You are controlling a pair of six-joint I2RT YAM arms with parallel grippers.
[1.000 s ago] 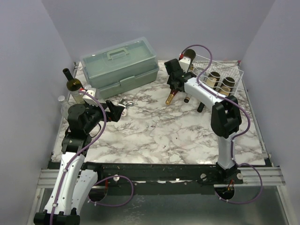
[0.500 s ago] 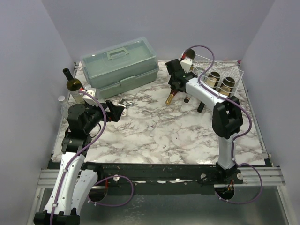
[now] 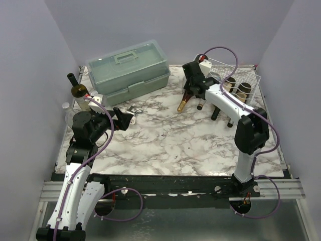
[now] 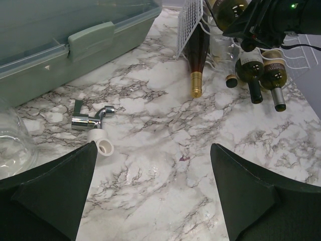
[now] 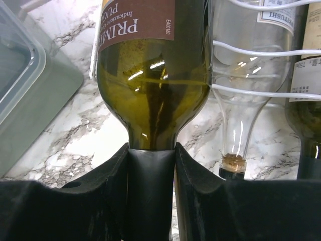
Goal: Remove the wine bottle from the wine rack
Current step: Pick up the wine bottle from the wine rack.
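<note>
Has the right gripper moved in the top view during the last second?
Yes, slightly. The right gripper has shifted right, away from the toolbox and closer to the wine rack, while shut on a wine bottle at its neck.

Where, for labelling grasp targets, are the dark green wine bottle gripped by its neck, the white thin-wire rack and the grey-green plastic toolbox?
Dark green wine bottle (image 5: 150, 95): right wrist view, shoulder.
White thin-wire rack (image 4: 189, 24): left wrist view, end grid.
Grey-green plastic toolbox (image 3: 148, 55): top external view, lid.
</note>
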